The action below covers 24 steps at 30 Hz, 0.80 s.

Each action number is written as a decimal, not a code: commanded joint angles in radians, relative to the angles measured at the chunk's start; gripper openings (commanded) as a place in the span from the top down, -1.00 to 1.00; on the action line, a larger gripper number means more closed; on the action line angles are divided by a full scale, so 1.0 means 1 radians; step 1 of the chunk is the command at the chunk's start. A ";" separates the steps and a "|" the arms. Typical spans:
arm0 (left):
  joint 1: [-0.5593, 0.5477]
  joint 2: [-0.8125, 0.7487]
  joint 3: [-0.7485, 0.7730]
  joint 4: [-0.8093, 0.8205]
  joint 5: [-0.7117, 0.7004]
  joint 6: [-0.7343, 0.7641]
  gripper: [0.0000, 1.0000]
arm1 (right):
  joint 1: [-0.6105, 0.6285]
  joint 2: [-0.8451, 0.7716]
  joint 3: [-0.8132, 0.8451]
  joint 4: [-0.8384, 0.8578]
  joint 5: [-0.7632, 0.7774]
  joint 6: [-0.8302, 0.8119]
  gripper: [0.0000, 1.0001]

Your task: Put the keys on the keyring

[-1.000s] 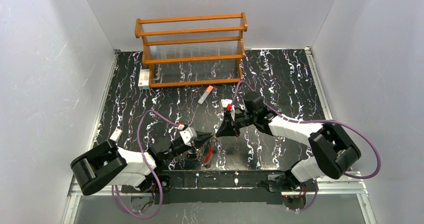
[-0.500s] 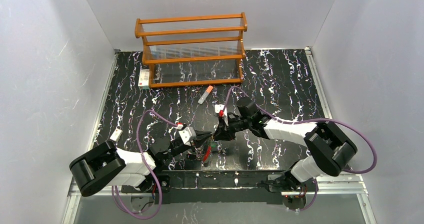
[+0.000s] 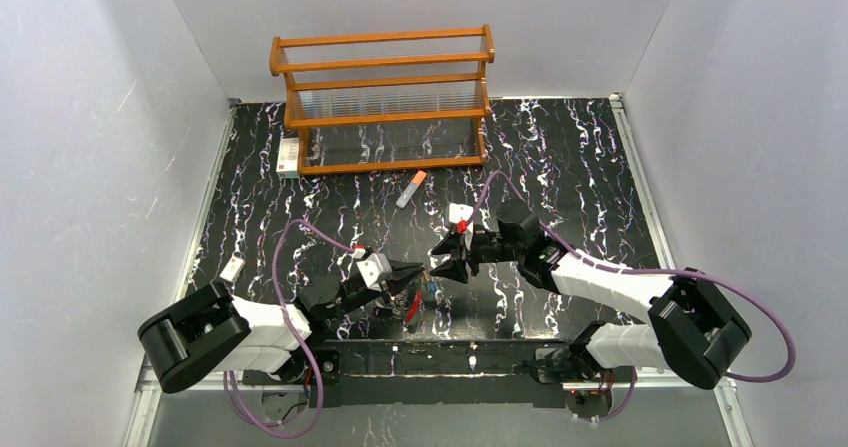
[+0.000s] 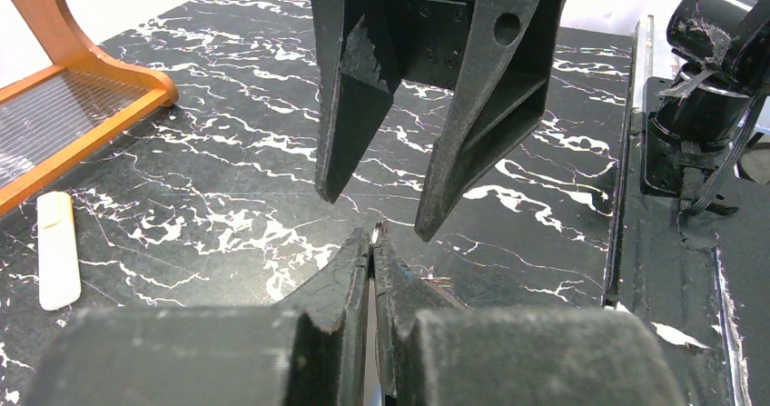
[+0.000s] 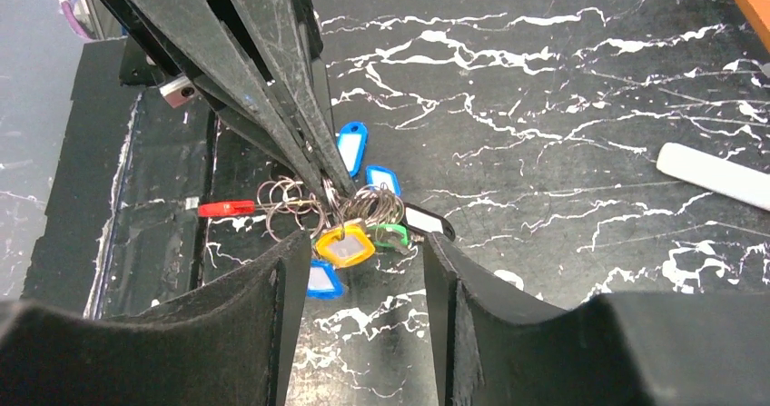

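Jaws of the left gripper [image 4: 373, 242] are pressed together on a thin wire of the keyring [image 5: 289, 199], which the left wrist view shows only edge-on. The right gripper [image 5: 365, 241] has its jaws apart, just short of the keys [image 5: 343, 245], with nothing between them. The right wrist view best shows the bunch: yellow, green and blue heads tangled with wire loops and a red section, at the near middle of the worktop [image 5: 545, 152]. From above, the bunch is a small blur between the grippers. Which keys are threaded cannot be made out.
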State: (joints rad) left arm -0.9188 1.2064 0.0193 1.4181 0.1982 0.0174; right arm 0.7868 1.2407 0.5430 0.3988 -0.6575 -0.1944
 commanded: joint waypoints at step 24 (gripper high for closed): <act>-0.003 -0.026 -0.004 0.065 -0.014 -0.002 1.00 | 0.002 0.129 0.063 0.161 -0.142 0.087 0.97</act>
State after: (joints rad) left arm -0.9184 1.1980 0.0189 1.4223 0.1883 0.0139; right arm 0.7864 1.3575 0.5610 0.5270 -0.7841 -0.1013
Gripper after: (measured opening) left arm 0.017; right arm 0.038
